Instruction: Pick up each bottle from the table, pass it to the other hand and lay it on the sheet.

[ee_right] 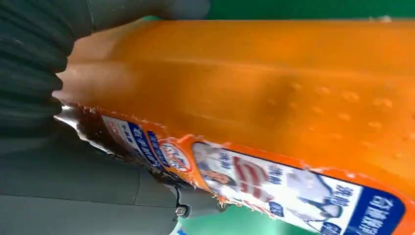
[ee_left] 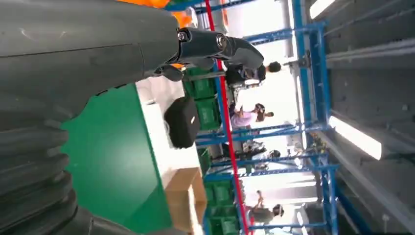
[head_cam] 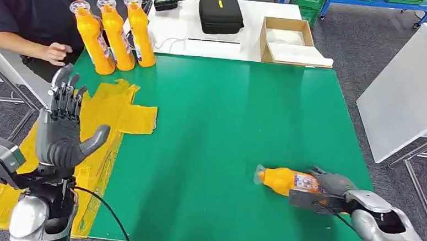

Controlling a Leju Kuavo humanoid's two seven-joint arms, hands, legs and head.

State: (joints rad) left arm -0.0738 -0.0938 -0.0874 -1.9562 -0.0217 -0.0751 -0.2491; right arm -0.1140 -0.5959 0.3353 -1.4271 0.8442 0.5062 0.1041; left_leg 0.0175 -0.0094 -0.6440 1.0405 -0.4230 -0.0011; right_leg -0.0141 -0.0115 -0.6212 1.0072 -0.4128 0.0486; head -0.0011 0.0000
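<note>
An orange bottle (head_cam: 282, 180) lies on its side on the green table (head_cam: 228, 116) near the front right, cap end pointing left. My right hand (head_cam: 329, 188) is wrapped around its base end; in the right wrist view the bottle (ee_right: 269, 98) lies against the palm of that hand (ee_right: 49, 186), its label showing. My left hand (head_cam: 62, 126) is raised, fingers spread and holding nothing, above the crumpled yellow sheet (head_cam: 120, 113) at the table's left side. Three more orange bottles (head_cam: 116, 35) stand upright at the back left corner.
A person sits behind the back left corner, one hand (head_cam: 55, 52) close to the standing bottles. A black case (head_cam: 221, 13) and a cardboard box (head_cam: 290, 41) sit on the white table beyond. Another white table (head_cam: 406, 92) stands to the right.
</note>
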